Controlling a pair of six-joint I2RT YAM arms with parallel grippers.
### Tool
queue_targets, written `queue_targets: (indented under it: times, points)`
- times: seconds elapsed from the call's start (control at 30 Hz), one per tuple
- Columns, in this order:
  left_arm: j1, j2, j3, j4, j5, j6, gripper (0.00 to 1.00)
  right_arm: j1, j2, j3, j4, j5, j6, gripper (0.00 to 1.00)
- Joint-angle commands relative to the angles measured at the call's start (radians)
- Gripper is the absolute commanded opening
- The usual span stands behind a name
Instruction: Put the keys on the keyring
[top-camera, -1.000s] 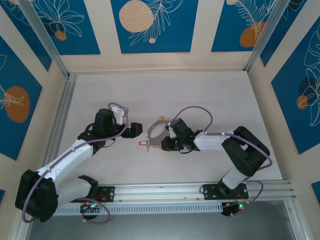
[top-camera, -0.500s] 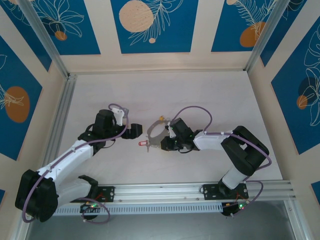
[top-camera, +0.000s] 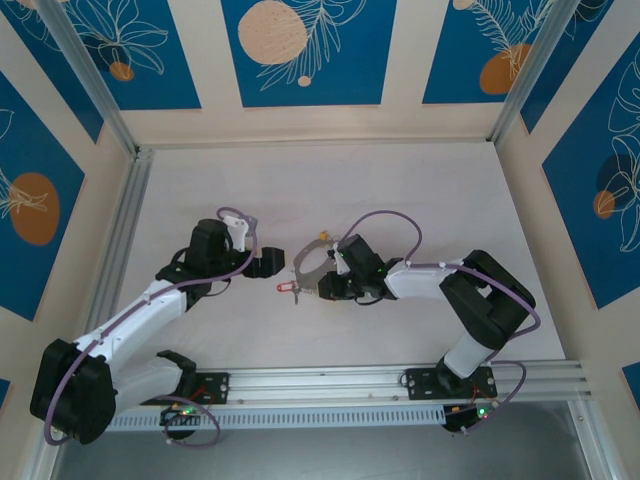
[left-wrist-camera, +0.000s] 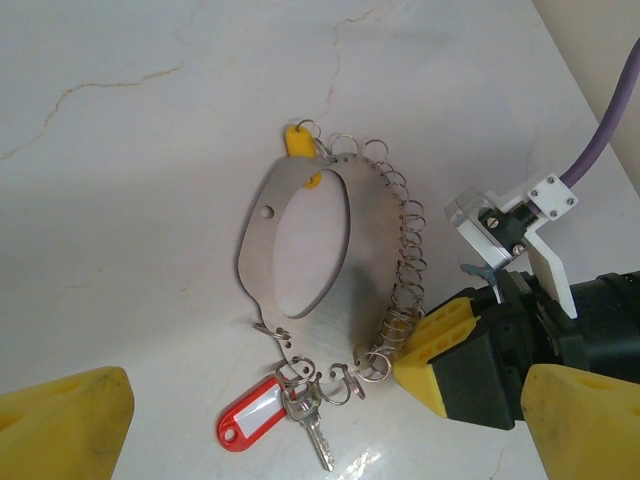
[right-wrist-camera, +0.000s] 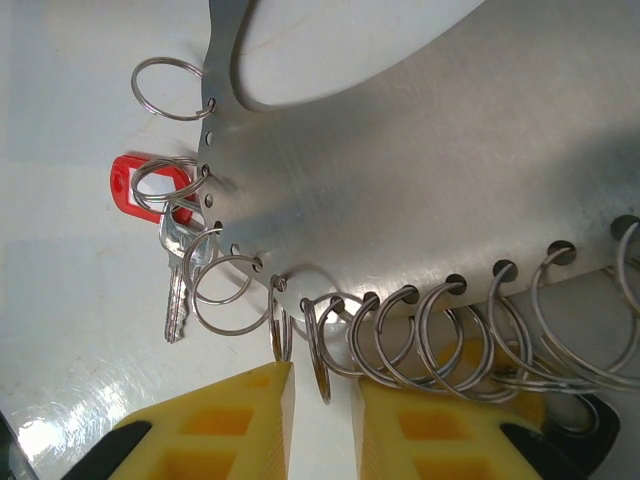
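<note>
At the middle of the bench (top-camera: 400, 190), between your two arms, the keyring (left-wrist-camera: 372, 270) shows as a flat steel ring plate. A row of split rings (right-wrist-camera: 450, 325) is threaded through holes along its rim.

The red-tagged key (left-wrist-camera: 262, 420) hangs from a split ring on the rim's near-left side. Its tag and blade lie on the bench on the side toward your left arm. A yellow key head (left-wrist-camera: 297, 140) shows at the far rim, partly tucked behind the plate.

Your left claw (top-camera: 272, 264) is released, jaws spread wide. It sits just left of the keyring and is not touching it.

Your right claw (right-wrist-camera: 322, 400) is at the near-right rim, jaws drawn close with only a narrow gap between them. One split ring stands nearly edge-on in that gap. That ring is not pinched but merely sitting there.
</note>
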Motion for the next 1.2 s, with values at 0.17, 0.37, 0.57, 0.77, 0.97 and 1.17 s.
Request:
queue_targets:
  times: [0.17,0.37,0.57,0.77,0.97,1.17]
  points:
    - [-0.010,-0.012,-0.013,0.025,0.003,-0.008,0.98,0.007,0.039,0.052,-0.016,-0.010,-0.017,0.17]
    - [-0.011,-0.014,-0.013,0.020,0.003,-0.007,0.97,0.006,0.043,0.061,-0.020,-0.014,-0.018,0.10]
    - [-0.011,-0.015,-0.010,0.016,0.002,-0.005,0.96,0.001,0.030,0.056,-0.028,-0.014,-0.029,0.03]
    - [-0.011,-0.029,-0.005,0.001,0.002,-0.002,0.95,-0.003,-0.052,0.051,-0.077,-0.005,-0.110,0.00]
    - [-0.013,-0.059,0.009,-0.016,0.022,0.003,0.84,0.034,-0.257,0.108,-0.227,0.040,-0.330,0.00]
    - [-0.033,-0.147,0.023,0.053,0.165,0.006,0.68,0.041,-0.456,0.144,-0.245,-0.095,-0.464,0.00]
